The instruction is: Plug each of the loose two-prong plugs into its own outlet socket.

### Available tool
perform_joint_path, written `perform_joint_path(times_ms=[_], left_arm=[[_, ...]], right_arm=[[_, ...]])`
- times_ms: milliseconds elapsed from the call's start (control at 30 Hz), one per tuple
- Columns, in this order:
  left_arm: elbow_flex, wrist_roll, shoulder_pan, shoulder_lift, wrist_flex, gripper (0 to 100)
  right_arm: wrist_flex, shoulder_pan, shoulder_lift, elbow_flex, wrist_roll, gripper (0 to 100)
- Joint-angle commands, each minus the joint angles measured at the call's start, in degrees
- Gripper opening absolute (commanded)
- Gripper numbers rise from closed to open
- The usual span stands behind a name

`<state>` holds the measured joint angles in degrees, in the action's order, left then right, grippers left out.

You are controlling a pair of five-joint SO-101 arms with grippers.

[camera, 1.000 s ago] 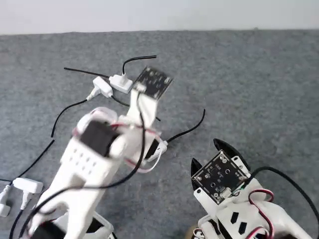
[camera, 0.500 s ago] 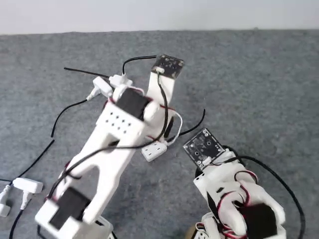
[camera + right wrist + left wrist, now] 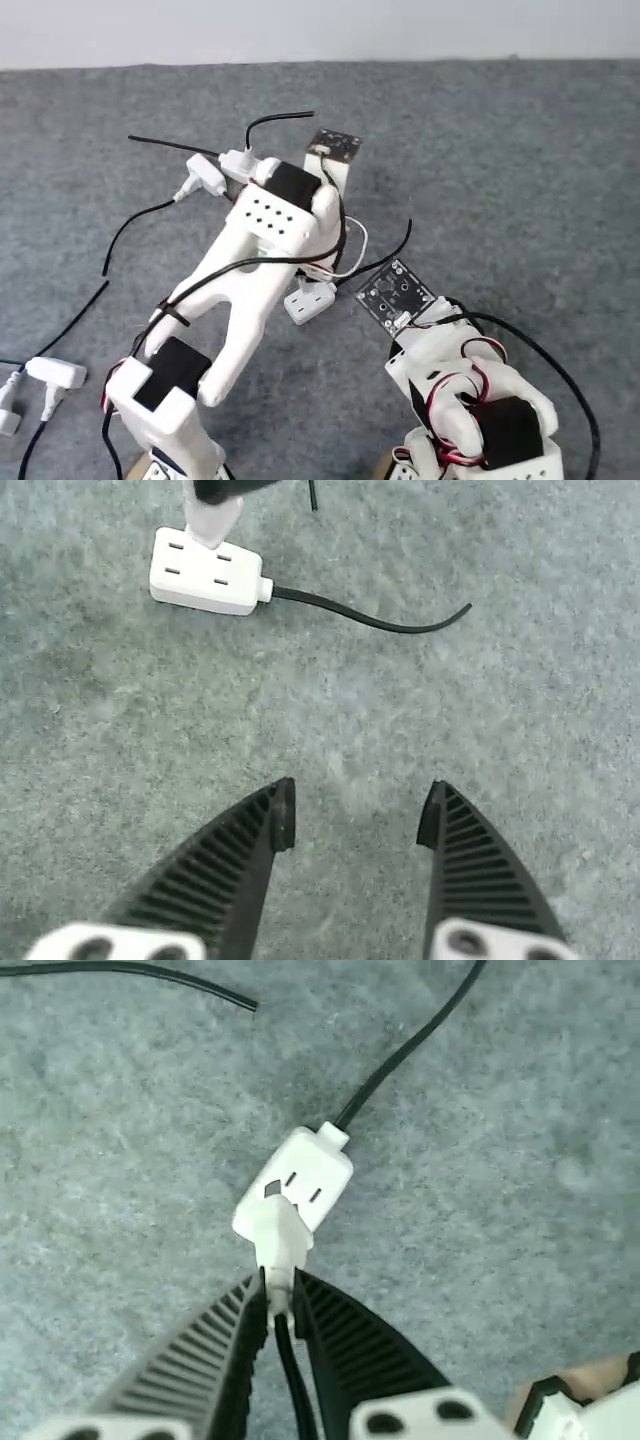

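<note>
Now | left fingers clamp plug, not yet in socket | right fingers spread, bare carpet between.

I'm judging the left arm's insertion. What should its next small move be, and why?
Probably line the plug's prongs up with a pair of free slots in the outlet block, then lower it. The left gripper has its jaws shut on the plug, whose prongs are still over the block, not inserted.
</note>
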<state>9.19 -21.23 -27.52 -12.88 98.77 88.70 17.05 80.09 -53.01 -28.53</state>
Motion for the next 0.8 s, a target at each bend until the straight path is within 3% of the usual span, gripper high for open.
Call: perform_joint_path(times_ms=[0, 367, 767], left_arm=[[2.42, -3.16, -1.49, 0.35, 1.93, 1], [-1.71, -3.43, -3.52, 0.79, 1.93, 1], [-1.89, -21.45, -3.52, 0.88, 1.93, 1]], right_arm=[[-1.27, -0.84, -1.19, 0.44, -0.62, 21.5], [-0.92, -0.92, -1.19, 0.62, -0.62, 21.5], [-0.92, -1.01, -1.19, 0.62, -0.62, 21.5]])
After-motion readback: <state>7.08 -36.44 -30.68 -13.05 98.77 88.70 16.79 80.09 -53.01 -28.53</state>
